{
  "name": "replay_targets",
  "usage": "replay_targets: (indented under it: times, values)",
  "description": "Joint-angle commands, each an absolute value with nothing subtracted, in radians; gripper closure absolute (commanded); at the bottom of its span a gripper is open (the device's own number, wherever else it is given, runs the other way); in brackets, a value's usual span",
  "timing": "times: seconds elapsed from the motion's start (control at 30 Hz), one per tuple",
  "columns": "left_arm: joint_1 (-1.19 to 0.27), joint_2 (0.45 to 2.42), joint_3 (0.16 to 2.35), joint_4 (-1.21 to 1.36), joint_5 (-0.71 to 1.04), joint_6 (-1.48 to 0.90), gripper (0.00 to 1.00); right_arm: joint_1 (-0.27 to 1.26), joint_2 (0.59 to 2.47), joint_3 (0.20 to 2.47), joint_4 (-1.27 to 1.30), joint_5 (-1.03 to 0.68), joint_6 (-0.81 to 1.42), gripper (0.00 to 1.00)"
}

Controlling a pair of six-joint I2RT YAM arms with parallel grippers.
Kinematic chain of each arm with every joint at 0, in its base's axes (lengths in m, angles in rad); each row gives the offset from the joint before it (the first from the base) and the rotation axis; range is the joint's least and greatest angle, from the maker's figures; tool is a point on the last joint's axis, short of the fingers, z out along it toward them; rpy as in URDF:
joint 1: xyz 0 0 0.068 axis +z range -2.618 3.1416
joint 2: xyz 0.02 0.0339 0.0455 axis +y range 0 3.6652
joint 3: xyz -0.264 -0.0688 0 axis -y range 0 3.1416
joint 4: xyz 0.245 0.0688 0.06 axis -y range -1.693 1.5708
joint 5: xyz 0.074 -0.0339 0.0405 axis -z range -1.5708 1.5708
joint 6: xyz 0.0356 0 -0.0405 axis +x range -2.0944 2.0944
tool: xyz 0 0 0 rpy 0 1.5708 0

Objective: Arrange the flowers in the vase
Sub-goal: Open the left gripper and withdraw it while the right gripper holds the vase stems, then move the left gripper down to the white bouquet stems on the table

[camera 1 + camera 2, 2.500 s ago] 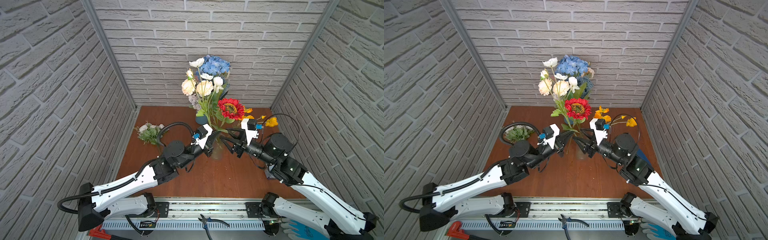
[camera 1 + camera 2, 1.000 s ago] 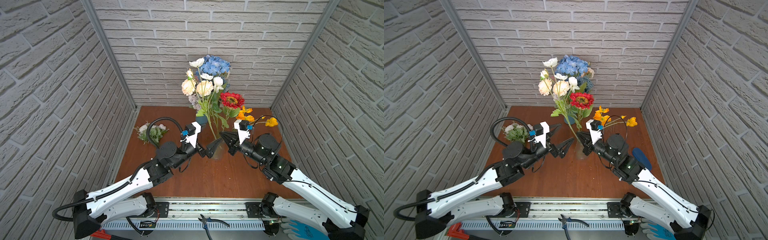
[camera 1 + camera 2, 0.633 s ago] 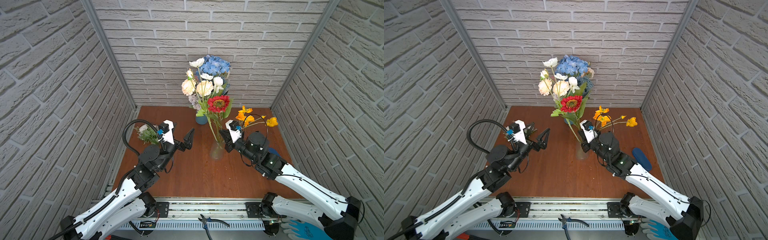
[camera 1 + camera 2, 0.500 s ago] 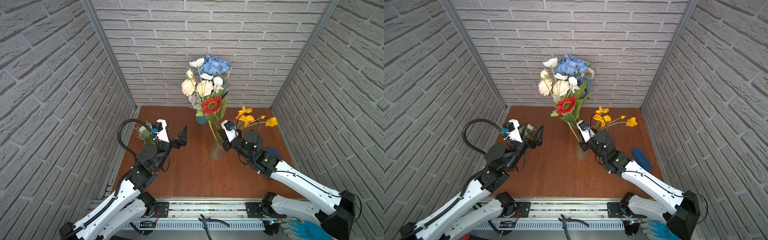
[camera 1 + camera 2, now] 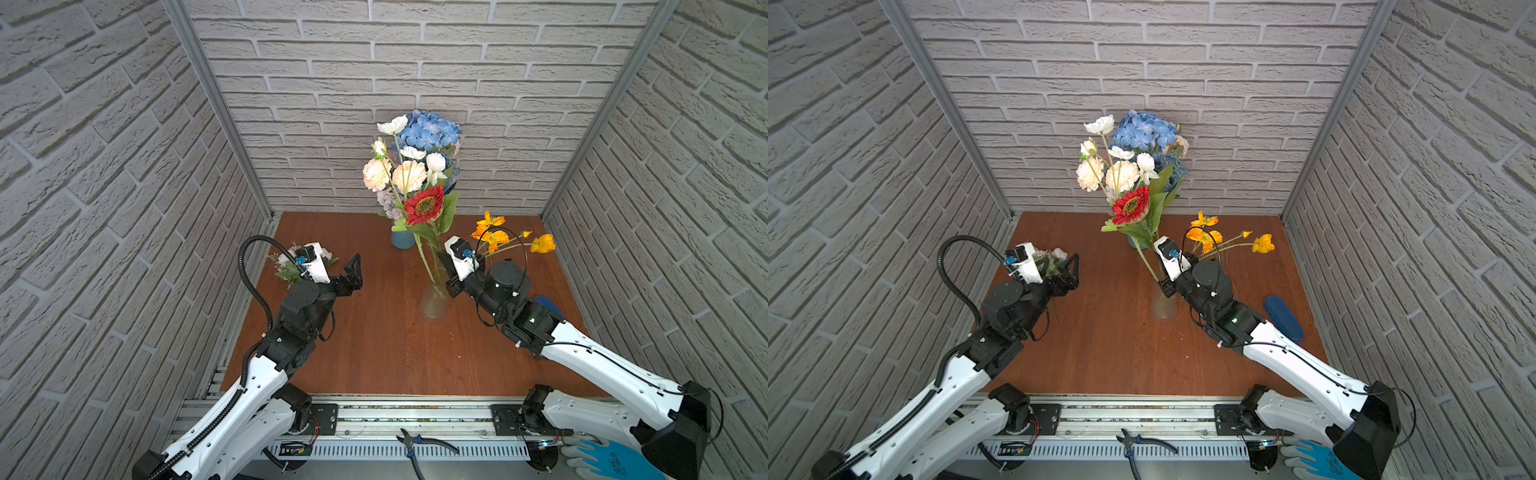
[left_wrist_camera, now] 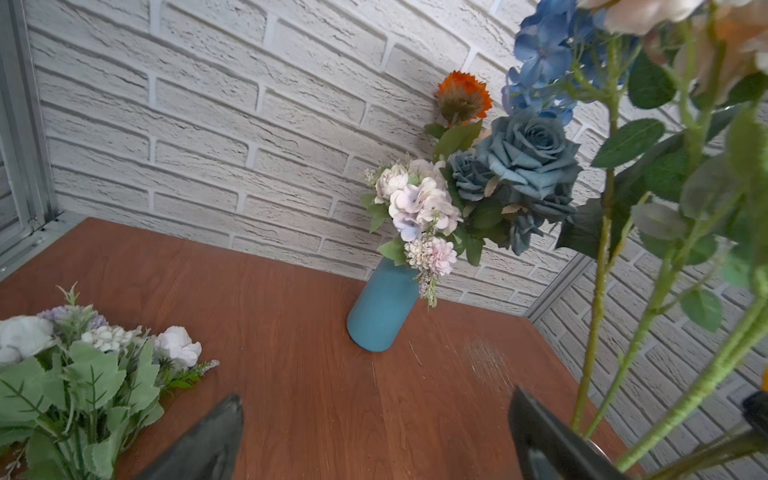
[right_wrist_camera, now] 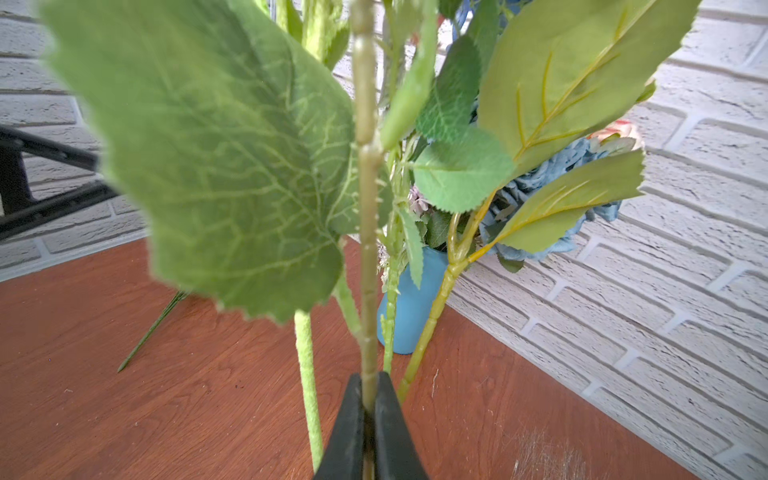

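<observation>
Beside the back wall stands a blue vase (image 6: pixel 382 307) of blue roses and lilac blooms. A loose bunch (image 6: pixel 83 382) lies on the table (image 5: pixel 374 353) at the left, and a blue pad (image 5: pixel 1283 318) at the right. Broad leaves (image 7: pixel 232 166) and other stems crowd above the clear vase (image 5: pixel 433 301) mid-table. The right gripper (image 7: pixel 368 386) is clamped on the stem (image 7: pixel 368 249) of the red daisy (image 5: pixel 424 205), just above that vase. The left gripper (image 6: pixel 374 415) hangs spread wide and empty, near the loose bunch.

White arm shells (image 5: pixel 615 374) with black joints (image 5: pixel 505 284); black corrugated cable (image 5: pixel 257 238) on the left arm (image 5: pixel 257 376) (small blue plugs (image 5: pixel 468 252) too).
</observation>
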State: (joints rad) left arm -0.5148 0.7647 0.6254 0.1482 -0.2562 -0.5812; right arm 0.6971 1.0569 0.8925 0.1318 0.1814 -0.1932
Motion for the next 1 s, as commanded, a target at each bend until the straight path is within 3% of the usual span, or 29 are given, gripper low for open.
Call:
replay_targets:
  times: [0.0,0.23,0.57,0.83,0.97]
  values:
    - [-0.500,0.763,0.620,0.185,-0.225,-0.627,0.02,0.691,1.045,0.861,0.222,0.194,-0.212,0.94]
    - [-0.498,0.764,0.650,0.163,-0.203,-0.639,0.02,0.689,1.080,0.748,0.392,0.198,-0.219,0.94]
    - [-0.497,0.757,0.637,0.159,-0.209,-0.661,0.02,0.683,1.072,0.656,0.417,0.210,-0.153,0.93]
    - [-0.496,0.757,0.637,0.149,-0.213,-0.674,0.02,0.682,1.055,0.635,0.366,0.196,-0.097,0.65]
    - [-0.496,0.750,0.634,0.138,-0.222,-0.676,0.02,0.682,1.043,0.627,0.356,0.199,-0.084,0.62]
